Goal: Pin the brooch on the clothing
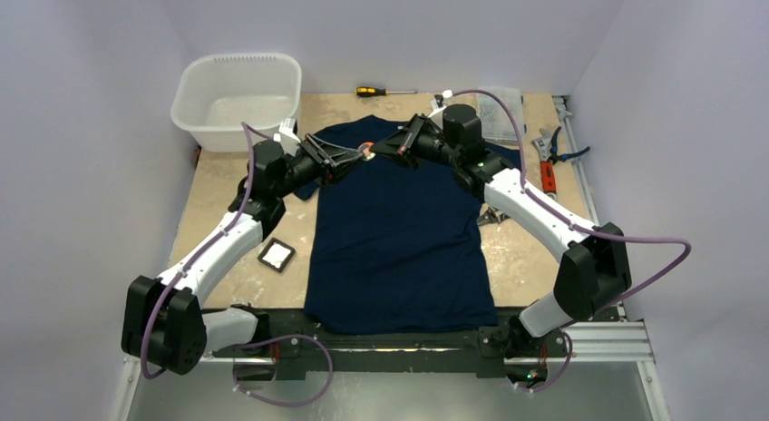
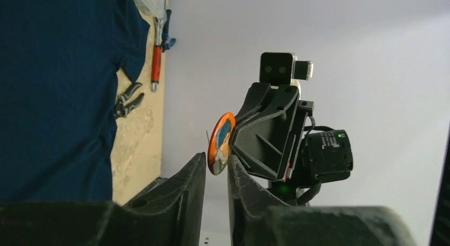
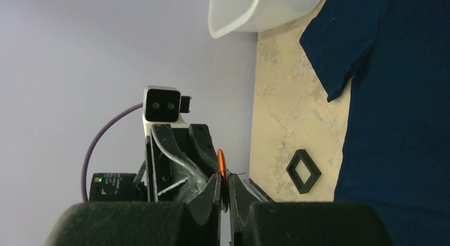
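Observation:
The clothing [image 1: 399, 230] is a dark navy T-shirt lying flat on the table, collar at the far end. Both grippers meet in the air above its collar. Between them is the brooch [image 1: 366, 151], a small round orange badge. In the right wrist view my right gripper [image 3: 224, 176] is shut on the brooch's rim [image 3: 221, 160], seen edge-on. In the left wrist view my left gripper [image 2: 216, 158] stands narrowly open, its fingertips on either side of the lower rim of the brooch [image 2: 222, 142]. The brooch's pin sticks out as a thin wire.
A white tub [image 1: 238, 96] stands at the back left. A screwdriver [image 1: 385, 92] lies behind the shirt. A red-handled wrench [image 1: 549, 167] and a clear bag [image 1: 503, 112] are at the back right. A small black tray [image 1: 277, 255] sits left of the shirt, and small pliers [image 1: 494, 219] lie right of it.

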Controlling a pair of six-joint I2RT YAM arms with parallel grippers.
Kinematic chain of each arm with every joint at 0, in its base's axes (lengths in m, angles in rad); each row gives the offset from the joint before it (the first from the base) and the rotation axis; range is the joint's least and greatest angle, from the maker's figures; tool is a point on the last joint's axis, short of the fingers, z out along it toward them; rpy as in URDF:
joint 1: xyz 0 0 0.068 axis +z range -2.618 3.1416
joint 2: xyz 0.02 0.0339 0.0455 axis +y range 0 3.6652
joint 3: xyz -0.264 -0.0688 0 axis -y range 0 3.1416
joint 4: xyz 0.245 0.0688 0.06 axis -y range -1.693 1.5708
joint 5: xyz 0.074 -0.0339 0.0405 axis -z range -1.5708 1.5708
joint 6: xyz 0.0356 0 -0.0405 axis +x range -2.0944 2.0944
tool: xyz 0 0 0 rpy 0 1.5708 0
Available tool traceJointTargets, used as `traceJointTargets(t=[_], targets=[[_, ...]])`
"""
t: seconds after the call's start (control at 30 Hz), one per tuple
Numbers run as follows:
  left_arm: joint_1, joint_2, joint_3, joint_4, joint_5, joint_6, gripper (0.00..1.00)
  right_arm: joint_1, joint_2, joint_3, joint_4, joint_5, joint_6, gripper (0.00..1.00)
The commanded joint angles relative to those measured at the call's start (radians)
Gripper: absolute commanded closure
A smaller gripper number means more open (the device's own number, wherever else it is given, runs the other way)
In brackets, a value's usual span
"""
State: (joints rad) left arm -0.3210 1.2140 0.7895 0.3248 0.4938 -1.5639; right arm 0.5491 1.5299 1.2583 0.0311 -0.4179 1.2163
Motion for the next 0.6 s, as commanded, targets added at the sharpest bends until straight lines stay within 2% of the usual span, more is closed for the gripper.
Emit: traceJointTargets(t=[0.0, 0.07, 0.17, 0.37, 0.47, 0.57], targets=[[0.006, 0.002, 0.099, -0.121, -0.016, 0.198, 0.68, -0.009, -0.051, 0.003, 0.017, -0.006, -0.031, 1.00], [0.005, 0.002, 0.119, -0.185, -0.039, 0.262, 0.57, -0.025, -0.058, -0.001, 0.011, 0.008, -0.040, 1.00], [0.005, 0.013, 0.160, -0.289, -0.081, 0.394, 0.50, -0.058, -0.054, -0.004, 0.009, 0.017, -0.052, 1.00], [0.005, 0.143, 0.364, -0.582, -0.219, 0.710, 0.49, -0.115, -0.002, 0.025, -0.001, 0.018, -0.093, 1.00], [0.005, 0.249, 0.499, -0.731, -0.350, 0.858, 0.49, -0.131, 0.040, 0.047, 0.001, 0.006, -0.108, 1.00], [0.005, 0.357, 0.606, -0.807, -0.477, 0.970, 0.51, -0.143, 0.092, 0.085, 0.000, -0.006, -0.128, 1.00]])
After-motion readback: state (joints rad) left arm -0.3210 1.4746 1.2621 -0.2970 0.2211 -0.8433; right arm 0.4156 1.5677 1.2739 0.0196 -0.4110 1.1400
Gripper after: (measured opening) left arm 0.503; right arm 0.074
